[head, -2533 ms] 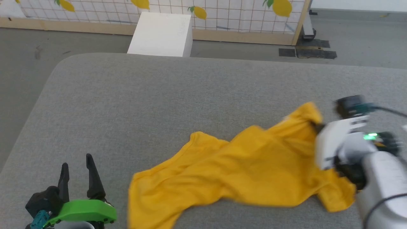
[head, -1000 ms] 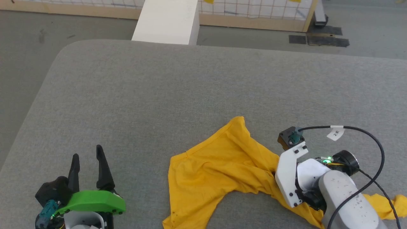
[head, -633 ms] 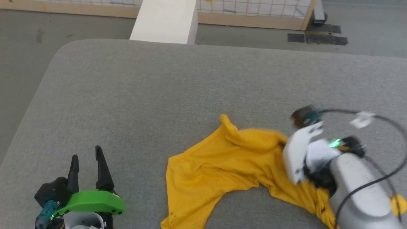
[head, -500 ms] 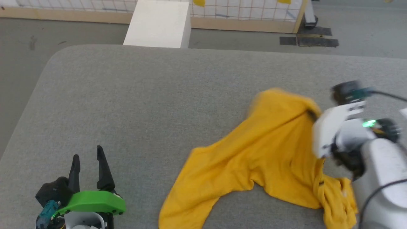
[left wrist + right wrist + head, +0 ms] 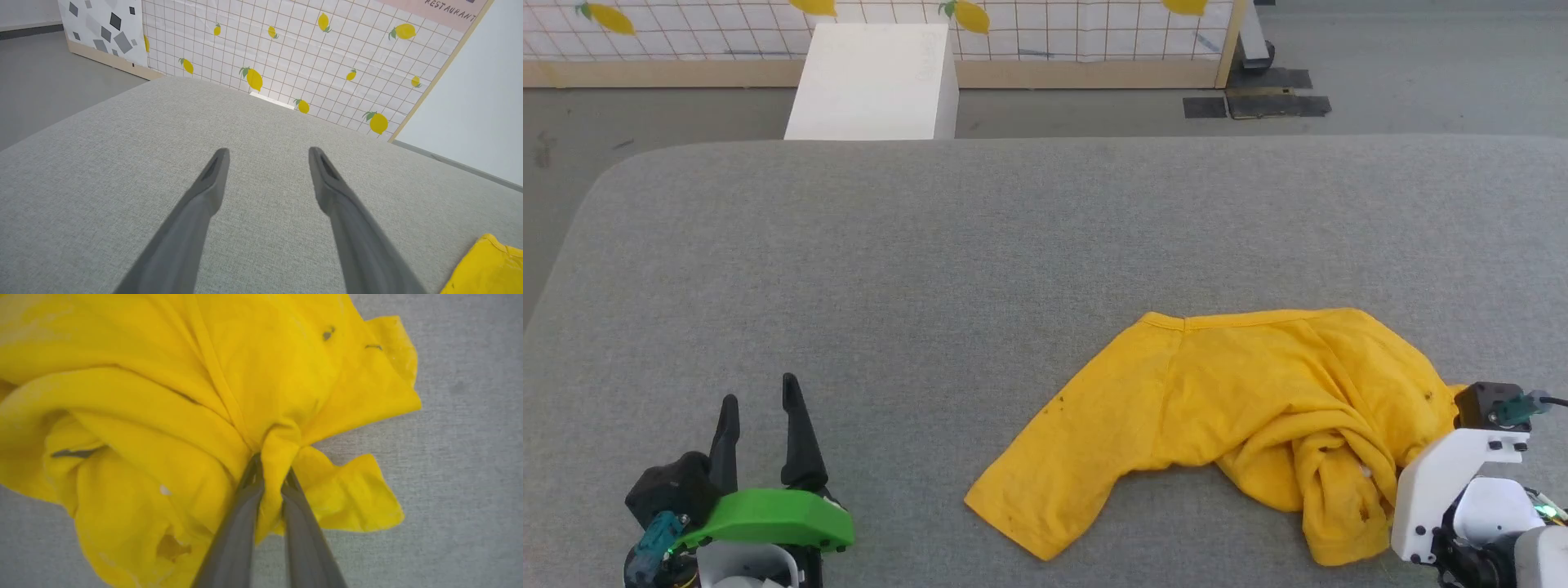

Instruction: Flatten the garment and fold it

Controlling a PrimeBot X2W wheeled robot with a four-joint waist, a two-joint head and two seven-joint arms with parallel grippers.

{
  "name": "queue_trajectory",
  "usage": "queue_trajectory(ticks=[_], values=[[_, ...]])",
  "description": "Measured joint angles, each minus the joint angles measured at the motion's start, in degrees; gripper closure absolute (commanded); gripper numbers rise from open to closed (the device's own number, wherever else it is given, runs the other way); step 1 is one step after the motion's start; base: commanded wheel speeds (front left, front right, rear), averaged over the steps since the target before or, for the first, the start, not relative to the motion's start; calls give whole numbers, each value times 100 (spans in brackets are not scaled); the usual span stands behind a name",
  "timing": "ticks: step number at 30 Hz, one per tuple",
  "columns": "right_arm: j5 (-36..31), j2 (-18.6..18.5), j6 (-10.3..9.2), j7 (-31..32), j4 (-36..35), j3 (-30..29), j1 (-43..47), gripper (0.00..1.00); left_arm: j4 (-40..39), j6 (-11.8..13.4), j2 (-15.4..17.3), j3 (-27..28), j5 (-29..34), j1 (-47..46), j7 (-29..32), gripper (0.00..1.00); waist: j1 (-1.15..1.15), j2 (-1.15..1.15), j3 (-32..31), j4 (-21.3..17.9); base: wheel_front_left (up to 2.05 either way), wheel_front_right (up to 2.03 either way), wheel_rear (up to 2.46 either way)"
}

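Clamps a bunched fold of the garment (image 5: 163,396) in the right gripper (image 5: 273,465), jaws pressed nearly together with yellow cloth squeezed up between them, over the near right part of the grey padded surface (image 5: 890,245). Has the garment lying on that near right part, plain yellow side up, not flat. Leaves it smooth and spread toward the surface's middle, with a hemmed edge running straight along the far side and one corner reaching toward the near edge. Leaves it heaped in thick twisted folds at the end nearer the right edge, where the white wrist bracket (image 5: 1437,482) overlaps it. Shows a few small dark specks and a white fleck on the cloth. Holds the left gripper (image 5: 760,392) over the near left part of the surface, fingers pointing toward the far edge, jaws spread wide with bare grey fabric between them, well apart from the garment. Looks past the surface's far edge to a white box (image 5: 870,82) on the grey floor (image 5: 645,114), and behind that to a white grid screen (image 5: 1054,33) printed with lemons, on a wooden base.
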Motion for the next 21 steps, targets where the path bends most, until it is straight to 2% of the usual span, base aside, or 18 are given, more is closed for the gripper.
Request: queue_trajectory(ticks=[3, 8, 12, 13, 16, 21], values=[[275, 75, 0, -236, -157, -179, 36, 0, 19, -23, 22, -40, 0, -37, 24, 0, 0, 0, 14, -29, 0, 0, 0], [818, 112, 0, -637, -609, -903, 158, 0, -8, -46, 12, -143, -137, -57, 151, 0, 0, 0, -69, -41, 0, 0, 0], [958, 112, 0, -780, -916, -1416, 441, 0, -153, -149, -36, -486, -225, -162, 692, 0, -1, 0, -133, -68, 0, 0, 0], [905, 111, 0, -787, -998, -1614, 525, 0, -178, -193, -93, -922, -293, -395, 1590, 0, -1, 0, -161, -107, 0, 0, 0], [907, 110, 0, -787, -1005, -1642, 528, 0, -52, -115, -148, -1308, -398, -564, 2708, 0, -1, 0, -169, -166, 0, 0, 0], [955, 113, 0, -854, -900, -1512, 519, 0, 353, 221, -118, -1741, -360, -682, 3979, 0, -1, 0, -145, -305, 0, 0, 0]])
